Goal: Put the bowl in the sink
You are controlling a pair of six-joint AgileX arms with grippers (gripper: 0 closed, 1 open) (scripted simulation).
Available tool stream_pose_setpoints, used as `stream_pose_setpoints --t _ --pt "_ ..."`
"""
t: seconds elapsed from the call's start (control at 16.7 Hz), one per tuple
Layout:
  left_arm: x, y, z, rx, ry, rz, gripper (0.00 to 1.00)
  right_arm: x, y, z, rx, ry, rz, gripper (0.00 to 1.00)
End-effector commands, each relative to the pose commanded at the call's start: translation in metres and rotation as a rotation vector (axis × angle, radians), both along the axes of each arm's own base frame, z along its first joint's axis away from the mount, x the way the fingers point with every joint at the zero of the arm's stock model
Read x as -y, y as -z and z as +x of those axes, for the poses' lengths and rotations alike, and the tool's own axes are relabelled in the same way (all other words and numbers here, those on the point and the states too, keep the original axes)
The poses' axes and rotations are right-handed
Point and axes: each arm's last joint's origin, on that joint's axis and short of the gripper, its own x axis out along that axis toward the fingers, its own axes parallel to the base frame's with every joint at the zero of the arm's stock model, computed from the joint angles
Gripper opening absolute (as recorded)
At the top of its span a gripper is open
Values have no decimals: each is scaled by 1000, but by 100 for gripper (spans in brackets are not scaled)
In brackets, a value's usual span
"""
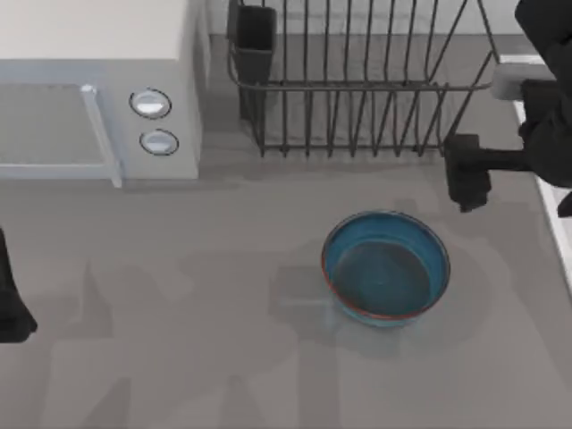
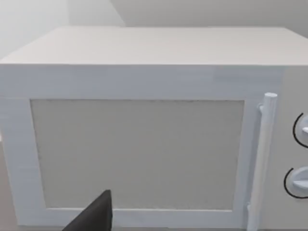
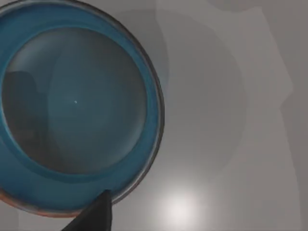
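Note:
The round blue bowl stands upright on the grey counter, right of centre, with a reddish-brown rim and a dark teal inside. My right gripper hovers just beyond the bowl's far right side, apart from it, between the bowl and the dish rack. In the right wrist view the bowl lies off to the left, with nothing in it. A strip of the sink's white rim runs along the top view's right edge. My left arm is parked at the left edge.
A white microwave with two round knobs fills the back left, seen close in the left wrist view. A black wire dish rack stands at the back, close behind the right gripper. Bare grey counter lies in front of the bowl.

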Motion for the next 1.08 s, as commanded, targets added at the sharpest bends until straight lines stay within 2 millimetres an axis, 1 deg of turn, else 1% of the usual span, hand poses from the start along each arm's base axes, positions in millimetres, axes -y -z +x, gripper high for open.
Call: stream_pose_setpoints --t 0.18,0.36,0.48,0.78,0.9,1.08 --pt "0 0 0 0 0 0 100 -27 16 25 -131 1 -49 100" --pt "0 0 0 0 0 0 100 -43 25 38 -197 2 -79 100" --pt "0 0 0 0 0 0 100 -46 26 40 -206 2 -83 100" --pt "0 0 0 0 0 0 100 -44 27 40 -205 6 -82 100" --pt "0 0 0 0 0 0 100 -45 39 41 -211 3 -85 100" --pt "0 0 0 0 0 0 100 -47 72 43 -203 2 -82 100"
